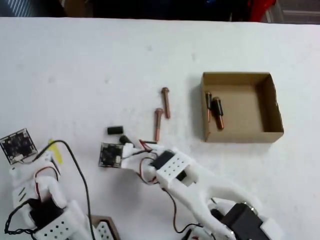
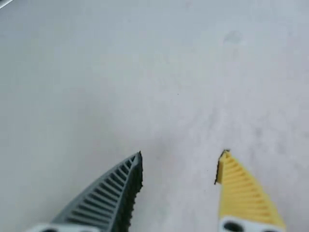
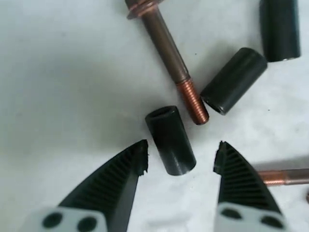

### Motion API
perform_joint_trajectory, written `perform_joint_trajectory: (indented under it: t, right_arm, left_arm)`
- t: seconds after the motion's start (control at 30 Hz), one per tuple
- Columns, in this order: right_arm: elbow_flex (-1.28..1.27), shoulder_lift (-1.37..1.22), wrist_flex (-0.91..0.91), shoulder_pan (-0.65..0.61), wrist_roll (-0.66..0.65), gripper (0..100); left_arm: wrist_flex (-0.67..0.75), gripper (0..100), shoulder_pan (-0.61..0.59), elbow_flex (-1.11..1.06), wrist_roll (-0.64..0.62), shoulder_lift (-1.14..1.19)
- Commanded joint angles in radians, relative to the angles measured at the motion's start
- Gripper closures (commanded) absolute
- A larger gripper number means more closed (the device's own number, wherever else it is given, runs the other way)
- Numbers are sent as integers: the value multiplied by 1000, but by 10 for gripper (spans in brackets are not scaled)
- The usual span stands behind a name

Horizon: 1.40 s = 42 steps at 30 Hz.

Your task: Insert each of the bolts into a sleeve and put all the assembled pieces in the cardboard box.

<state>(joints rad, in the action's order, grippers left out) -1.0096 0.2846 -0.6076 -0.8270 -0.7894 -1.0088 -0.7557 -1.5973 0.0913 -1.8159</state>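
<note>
A black sleeve lies flat on the white table right between the fingers of the right gripper. The gripper is spread wide with nothing in its hold, and a small gap shows on each side of the sleeve. The threaded tip of a bolt rests just beside the sleeve's open end, and a second sleeve lies on the other side of that tip. A third sleeve is farther out, and a copper shaft pokes out from behind one finger. In the high view, another bolt lies nearer the cardboard box. The box sits well apart to the side and holds two assembled pieces. The right arm stretches low across the table from the near edge, with its gripper pointing away from the box. The left gripper hangs over bare table with its gray and yellow fingers apart, gripping nothing. The left arm is drawn back at the near corner, well away from the parts.
</note>
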Motion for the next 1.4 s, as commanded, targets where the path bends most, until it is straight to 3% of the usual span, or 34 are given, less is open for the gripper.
perform_joint_trajectory:
  t: [0.0, 0.73, 0.9, 1.13, 1.37]
  right_arm:
    - [6, 28, 12, 13, -12, 787]
    - [-34, 30, 16, 8, -12, 875]
    - [-35, 31, 18, 15, -8, 983]
    - [-37, 39, 12, 16, -8, 971]
    - [-31, 39, 16, 182, -11, 971]
  left_arm:
    - [-2, 733, -1, 5, 8, -12]
    - [-3, 733, 1, 3, 8, -12]
    - [-3, 733, 1, 3, 8, -12]
    - [-3, 733, 1, 3, 8, -12]
    - [-3, 733, 18, 2, 9, -12]
